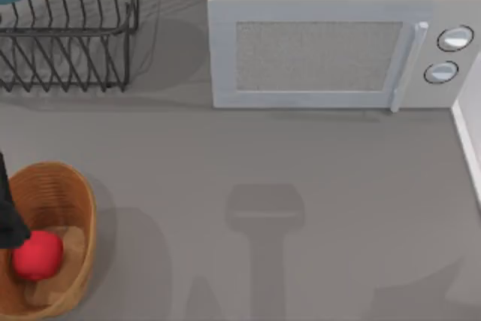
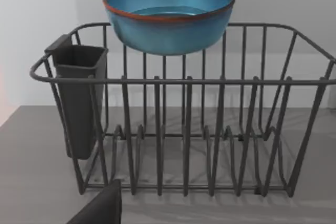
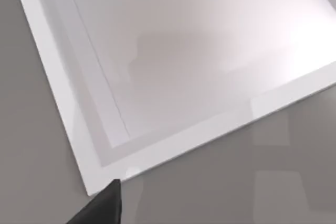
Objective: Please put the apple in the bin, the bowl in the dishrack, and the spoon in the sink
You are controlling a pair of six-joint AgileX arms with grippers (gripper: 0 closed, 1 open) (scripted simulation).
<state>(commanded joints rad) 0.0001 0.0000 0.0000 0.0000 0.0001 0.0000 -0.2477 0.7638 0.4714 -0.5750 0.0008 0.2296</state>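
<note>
The left arm's jaws [image 1: 9, 227] sit at the table's left edge, just above the small bright red apple [image 1: 37, 255]; whether they are spread I cannot tell. The apple lies inside the oval orange-brown woven wicker bin [image 1: 79, 193]. The large teal-blue bowl [image 2: 169, 13] with reddish-brown rim rests atop the black thin-wire dishrack [image 2: 186, 124], beside the light grey microwave [image 1: 323, 35]

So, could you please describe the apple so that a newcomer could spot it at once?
Look to the table's near left corner, where an oval woven wicker bin stands. The apple lies inside it: small, rounded and plain bright red against the orange-brown weave.
</note>
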